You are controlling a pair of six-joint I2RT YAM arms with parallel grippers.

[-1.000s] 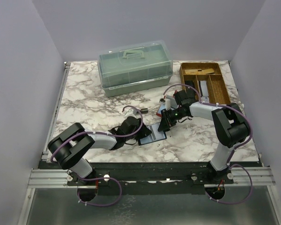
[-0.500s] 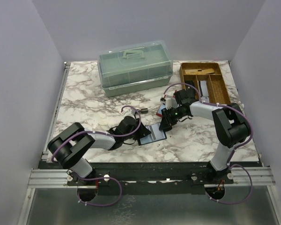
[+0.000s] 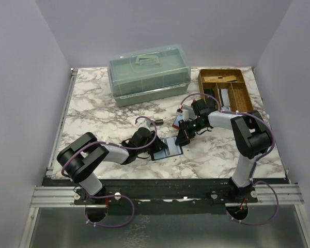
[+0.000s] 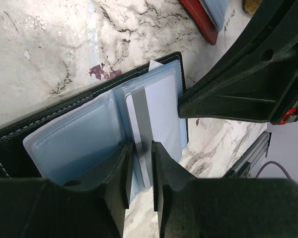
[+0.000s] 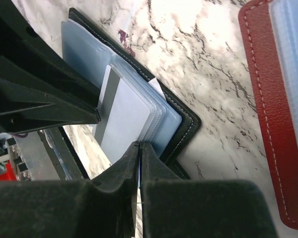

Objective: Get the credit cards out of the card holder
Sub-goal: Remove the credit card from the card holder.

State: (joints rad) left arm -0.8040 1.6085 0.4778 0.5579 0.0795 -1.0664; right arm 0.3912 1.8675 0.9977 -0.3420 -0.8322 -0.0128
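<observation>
Black card holder (image 3: 167, 149) lies open by the tabletop's (image 3: 93, 113) near edge, mid-width. A pale blue credit card (image 4: 161, 111) with a grey stripe shows among its clear sleeves. Left hand (image 4: 141, 148): fingers narrowly parted over the card's end; cannot tell if it grips. Right hand (image 5: 139, 148): clenched tight at the card's other side. Just beyond lies a red card holder (image 3: 178, 122). Along the far edge stand a lidded green box (image 3: 149, 72) and a wooden tray (image 3: 227, 90).

card holder (image 4: 79, 134): black stitched leather, clear glossy plastic sleeves; credit card (image 5: 126, 119) glossy; table (image 3: 93, 108) polished marble look.
</observation>
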